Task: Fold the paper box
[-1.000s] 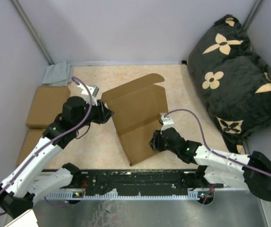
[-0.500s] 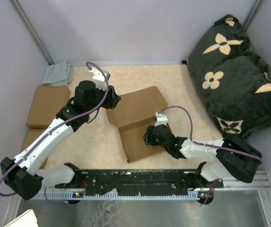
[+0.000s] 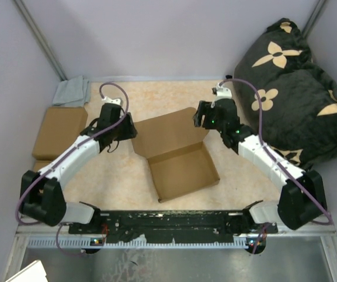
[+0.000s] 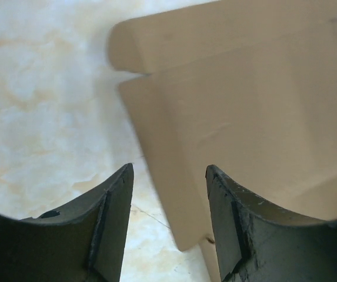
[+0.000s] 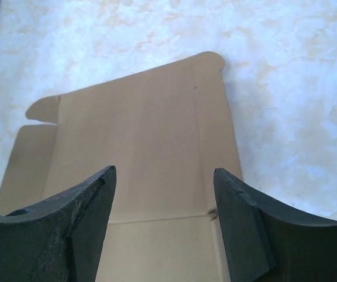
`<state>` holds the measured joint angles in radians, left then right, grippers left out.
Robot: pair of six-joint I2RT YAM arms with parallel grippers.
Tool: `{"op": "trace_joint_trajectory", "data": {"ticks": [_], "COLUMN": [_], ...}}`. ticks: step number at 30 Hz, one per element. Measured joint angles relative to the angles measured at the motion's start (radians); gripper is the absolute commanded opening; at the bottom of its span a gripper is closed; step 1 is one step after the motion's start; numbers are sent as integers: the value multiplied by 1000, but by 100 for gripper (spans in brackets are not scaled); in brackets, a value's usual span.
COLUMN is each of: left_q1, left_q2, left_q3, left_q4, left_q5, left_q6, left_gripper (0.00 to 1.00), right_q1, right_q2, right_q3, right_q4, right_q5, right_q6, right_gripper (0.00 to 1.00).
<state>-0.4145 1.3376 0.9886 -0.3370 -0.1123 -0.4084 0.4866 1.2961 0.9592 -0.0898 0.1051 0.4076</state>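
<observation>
**Two Arms Flank Half-Formed Mailer, Fingers Spread**

The left fingers (image 4: 112, 229) stand wide apart with nothing between them, poised over the left edge of the paper box (image 3: 177, 155), where a rounded tab juts from the lid panel. The right fingers (image 5: 80, 235) are likewise spread and empty, looking down on the far right corner of the same panel. Neither pair touches the cardboard. Their stations at opposite sides of the lid suggest each arm is lined up to take one side of it, likely for the next fold.

The box lies at the middle of the table (image 3: 127, 182), within reach of both arms and turned slightly askew. Its near half already forms a shallow tray with low walls. Its far half lies open and flat, scored with straight creases. The board is plain brown corrugated stock, matte and stiff, with die-cut rounded corners.

The table has a pale, marbled beige surface. At its left edge sit closed brown boxes (image 3: 59, 129) and a crumpled grey cloth (image 3: 71, 91); at right slumps a soft black pillow (image 3: 292, 88) printed with tan flowers.
</observation>
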Motion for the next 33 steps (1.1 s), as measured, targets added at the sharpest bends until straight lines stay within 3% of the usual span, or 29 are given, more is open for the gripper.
{"op": "trace_joint_trajectory", "data": {"ticks": [5, 15, 19, 21, 23, 24, 33], "left_q1": [138, 153, 153, 153, 154, 154, 154], "left_q2": [135, 311, 370, 408, 436, 447, 434], "left_q3": [20, 103, 160, 202, 236, 253, 293], "left_q4": [-38, -61, -66, -68, -69, -69, -6], "left_q5": [69, 223, 236, 237, 236, 237, 280], "left_q6": [-41, -44, -43, -41, -39, -34, 65], "left_gripper": [58, 52, 37, 24, 4, 0, 0], "right_q1": [-45, -45, -45, -46, -47, -50, -87], "right_q2": [64, 57, 36, 27, 26, 26, 43], "right_q3": [63, 1, -21, -30, -30, -30, -20], "right_q4": [-100, -146, -143, -140, -142, -142, -153], "right_q5": [-76, -156, -164, -167, -171, -173, -184], "right_q6": [-60, -95, -101, -101, -102, -102, -105], "right_gripper": [68, 68, 68, 68, 68, 68, 68]}}
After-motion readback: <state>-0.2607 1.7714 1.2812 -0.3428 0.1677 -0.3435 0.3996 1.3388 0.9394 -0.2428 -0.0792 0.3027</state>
